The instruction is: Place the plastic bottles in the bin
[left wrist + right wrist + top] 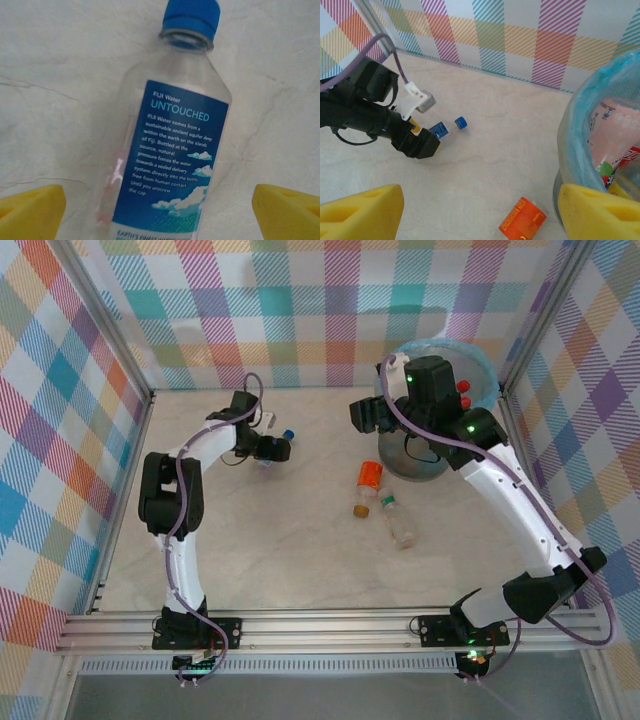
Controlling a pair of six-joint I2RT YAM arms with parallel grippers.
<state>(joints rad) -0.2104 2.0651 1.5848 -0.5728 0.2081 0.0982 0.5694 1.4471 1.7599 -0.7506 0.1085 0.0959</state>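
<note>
A clear blue-labelled bottle [172, 150] with a blue cap lies on the table between the yellow fingers [31, 211] of my left gripper [159, 212]. That gripper is open, with a gap on each side of the bottle. From above, the left gripper [272, 452] sits over this bottle [285, 436] at the back left. My right gripper [480, 215] hangs open and empty beside the bin [580, 125], above an orange bottle [522, 220]. The bin [482, 370], lined with a blue bag, holds red-labelled bottles [620, 160]. An orange bottle [369, 478] and a clear bottle [399, 526] lie mid-table.
Checked walls enclose the table on three sides, with metal posts at the back corners. The left arm [375, 120] and its cable reach across the back left. Bare table stretches between the two arms and toward the near rail [320, 625].
</note>
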